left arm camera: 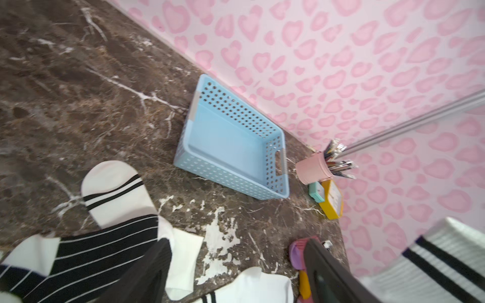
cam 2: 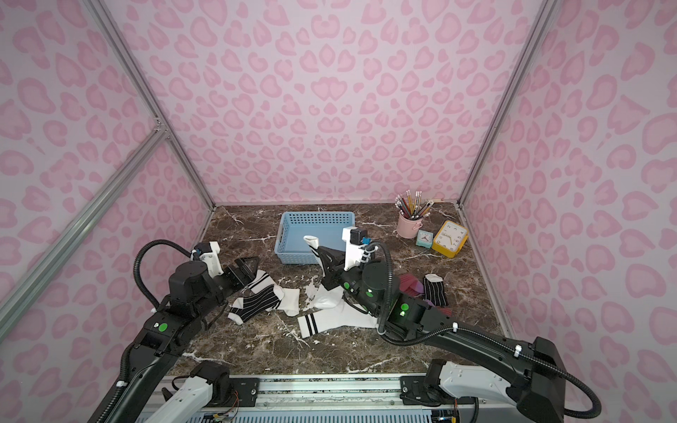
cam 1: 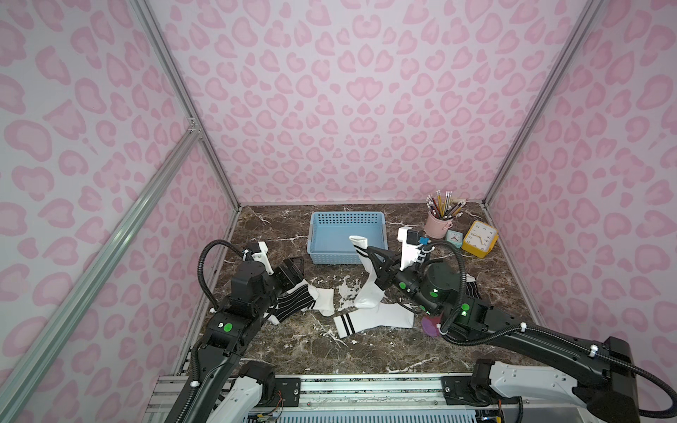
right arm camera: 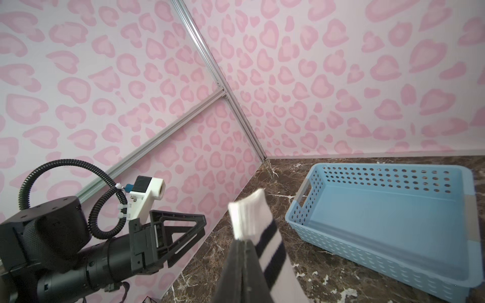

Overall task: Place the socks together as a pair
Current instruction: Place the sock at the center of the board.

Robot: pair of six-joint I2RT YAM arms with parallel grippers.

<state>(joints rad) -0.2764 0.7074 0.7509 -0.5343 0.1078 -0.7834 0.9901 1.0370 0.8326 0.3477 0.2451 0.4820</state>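
Right fingers (right arm camera: pixel 234 272) pinch the white sock's (cam 1: pixel 367 291) cuff; left fingers (left arm camera: pixel 147 272) gape over striped sock (left arm camera: pixel 105 249).

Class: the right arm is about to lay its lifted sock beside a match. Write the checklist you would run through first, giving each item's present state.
1. Grip: right gripper shut on the lifted white sock: ok.
2. Match: flat white sock in view on the table: ok.
3. Free arm: left gripper open, holding nothing: ok.
4. Left gripper apart from the flat white sock: ok.
5. Lifted sock's toe off the table: cannot tell.
6. Black pair together: not ok; near black striped sock and far black striped sock lie apart.
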